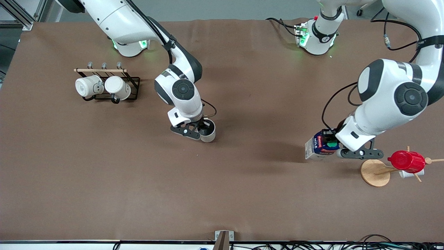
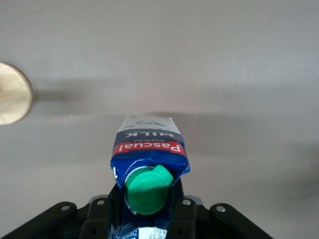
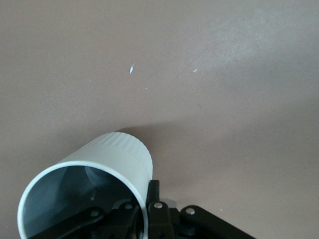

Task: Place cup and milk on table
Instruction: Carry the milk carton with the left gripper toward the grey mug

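My right gripper [image 1: 201, 130] is shut on the rim of the cup [image 1: 208, 131], a cream-white mug with a dark grey inside. One finger is inside the cup and one outside. The cup is tilted, low over the middle of the brown table [image 1: 242, 180]. In the right wrist view the cup [image 3: 99, 174] fills the lower corner. My left gripper [image 1: 338, 148] is shut on the milk [image 1: 321, 146], a carton with a blue and red top and green cap, held over the table toward the left arm's end. The left wrist view shows the milk [image 2: 149, 154] between the fingers.
A black wire rack [image 1: 107, 83] with two white mugs [image 1: 88, 86] lies toward the right arm's end. A wooden mug tree [image 1: 376, 172] with a red cup [image 1: 406, 161] stands beside the left gripper. Its round base also shows in the left wrist view [image 2: 12, 99].
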